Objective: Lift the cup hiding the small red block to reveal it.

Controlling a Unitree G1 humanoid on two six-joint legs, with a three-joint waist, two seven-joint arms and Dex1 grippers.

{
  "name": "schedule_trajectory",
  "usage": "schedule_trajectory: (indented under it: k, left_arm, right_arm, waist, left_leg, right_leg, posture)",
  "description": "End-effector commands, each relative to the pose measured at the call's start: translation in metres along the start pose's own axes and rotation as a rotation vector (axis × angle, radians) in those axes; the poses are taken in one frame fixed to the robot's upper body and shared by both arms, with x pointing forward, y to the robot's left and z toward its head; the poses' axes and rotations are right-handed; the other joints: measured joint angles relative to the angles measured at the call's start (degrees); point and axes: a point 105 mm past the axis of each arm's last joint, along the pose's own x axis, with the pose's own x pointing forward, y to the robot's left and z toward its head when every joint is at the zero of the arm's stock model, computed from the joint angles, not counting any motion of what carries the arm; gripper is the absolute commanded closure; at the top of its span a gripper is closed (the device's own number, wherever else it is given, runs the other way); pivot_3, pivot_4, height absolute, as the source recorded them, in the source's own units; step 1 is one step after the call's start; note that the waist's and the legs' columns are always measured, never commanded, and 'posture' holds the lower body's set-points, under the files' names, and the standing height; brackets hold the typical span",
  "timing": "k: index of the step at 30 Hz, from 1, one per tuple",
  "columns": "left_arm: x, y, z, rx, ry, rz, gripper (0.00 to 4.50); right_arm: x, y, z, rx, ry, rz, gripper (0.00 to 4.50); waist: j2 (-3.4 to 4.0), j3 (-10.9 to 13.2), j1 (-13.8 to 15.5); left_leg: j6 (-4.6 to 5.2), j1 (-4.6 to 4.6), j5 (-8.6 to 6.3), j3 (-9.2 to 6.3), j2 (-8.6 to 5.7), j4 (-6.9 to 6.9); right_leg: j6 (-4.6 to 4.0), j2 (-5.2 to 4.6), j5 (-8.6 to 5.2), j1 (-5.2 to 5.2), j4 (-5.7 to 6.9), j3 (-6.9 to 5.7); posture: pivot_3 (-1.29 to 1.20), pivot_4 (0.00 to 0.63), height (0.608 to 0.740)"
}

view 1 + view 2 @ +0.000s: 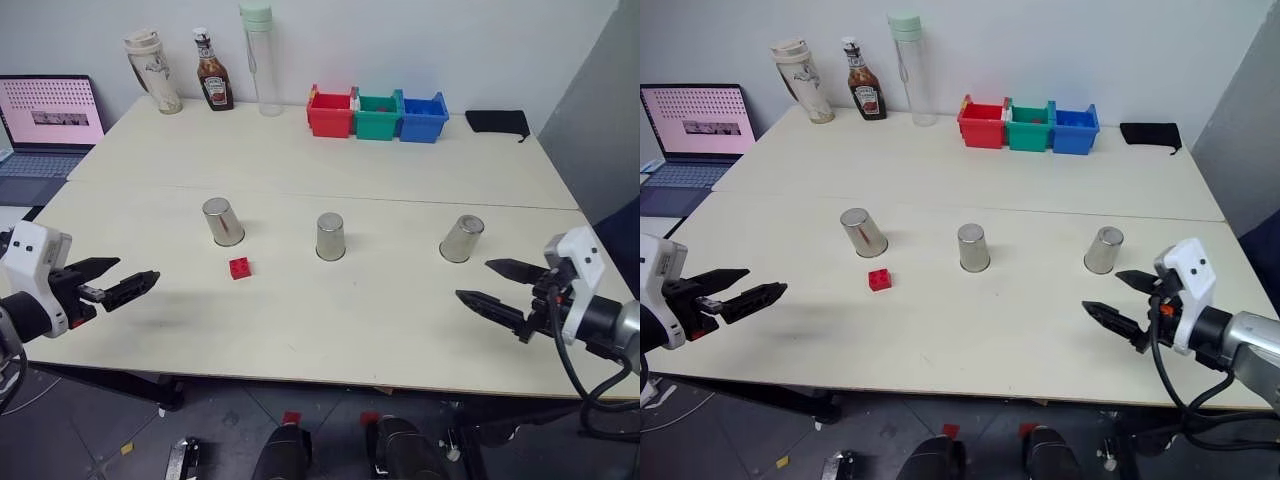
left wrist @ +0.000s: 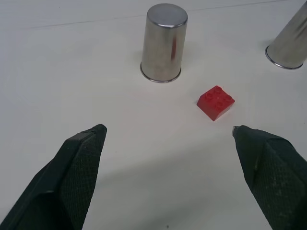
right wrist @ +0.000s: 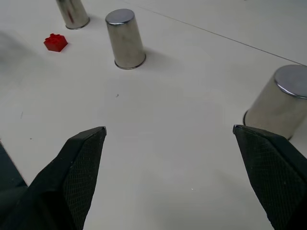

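left eye view: a pale wooden table (image 1: 300, 310) carries three small shiny steel tumblers, upside down in a row, and a tiny bright red studded brick (image 1: 239, 267) that lies uncovered on the tabletop. taking the middle steel tumbler (image 1: 330, 237) as landmark, the left steel tumbler (image 1: 222, 221) stands to its left, the right steel tumbler (image 1: 461, 238) to its right, each well apart from it. the red brick lies left of the middle tumbler and nearer the robot, just in front of the left tumbler without touching it. the left gripper (image 1: 125, 283) hovers above the near left part of the table, left of the brick, its two black fingers spread apart and holding nothing. the right gripper (image 1: 500, 283) hovers to the right of the middle tumbler, close in front of the right tumbler, its fingers spread wide and empty. far behind the middle tumbler, a red, a green and a blue storage bin (image 1: 376, 114) sit side by side.
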Motion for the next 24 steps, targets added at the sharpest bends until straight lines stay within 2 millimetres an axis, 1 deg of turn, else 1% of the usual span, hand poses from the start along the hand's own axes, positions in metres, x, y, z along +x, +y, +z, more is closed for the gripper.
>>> schedule_trajectory:
  k: [1, 5, 12, 16, 24]
  left_arm:
    - [0.004, -0.001, 0.006, 0.017, -0.019, -0.022, 0.03]
    - [0.009, 0.002, 0.010, 0.022, -0.015, -0.030, 0.03]
    - [0.013, 0.001, 0.013, 0.029, -0.013, -0.050, 0.03]
    - [0.015, 0.001, 0.013, 0.032, -0.014, -0.054, 0.03]
    - [0.020, 0.002, 0.016, 0.043, -0.018, -0.060, 0.03]
  right_arm:
    - [-0.006, 0.002, 0.010, -0.031, -0.045, -0.029, 0.00]
    - [-0.007, 0.005, 0.010, -0.032, -0.045, -0.031, 0.00]
    - [-0.010, 0.002, 0.007, -0.019, -0.042, -0.074, 0.00]
    - [-0.014, -0.005, 0.004, -0.020, -0.025, -0.113, 0.00]
    - [-0.013, -0.004, 0.005, -0.008, -0.052, -0.130, 0.00]
  waist:
    - [0.01, 0.00, -0.02]
    - [-0.01, 0.00, -0.05]
    - [-0.01, 0.00, -0.06]
    - [-0.01, 0.00, -0.04]
    - [-0.02, -0.01, -0.04]
  left_leg:
    - [0.00, 0.00, 0.00, 0.00, 0.00, 0.00]
    - [0.00, 0.02, 0.00, 0.02, 0.01, 0.01]
    - [0.00, 0.01, 0.00, 0.05, 0.00, 0.03]
    - [0.00, 0.01, 0.00, 0.04, 0.01, 0.03]
    - [0.00, 0.03, 0.00, 0.05, 0.01, 0.08]
  right_leg:
    - [0.00, 0.00, 0.00, -0.01, 0.01, 0.00]
    - [0.01, 0.02, 0.01, 0.00, 0.03, 0.01]
    - [0.02, 0.01, 0.01, 0.01, 0.02, 0.03]
    - [0.02, 0.01, 0.01, 0.01, 0.03, 0.02]
    - [0.04, 0.01, 0.02, 0.04, 0.05, 0.03]
  posture:
    - [0.00, 0.150, 0.740]
    - [0.00, 0.150, 0.740]
    - [0.00, 0.150, 0.740]
    - [0.00, 0.150, 0.740]
    - [0.00, 0.150, 0.740]
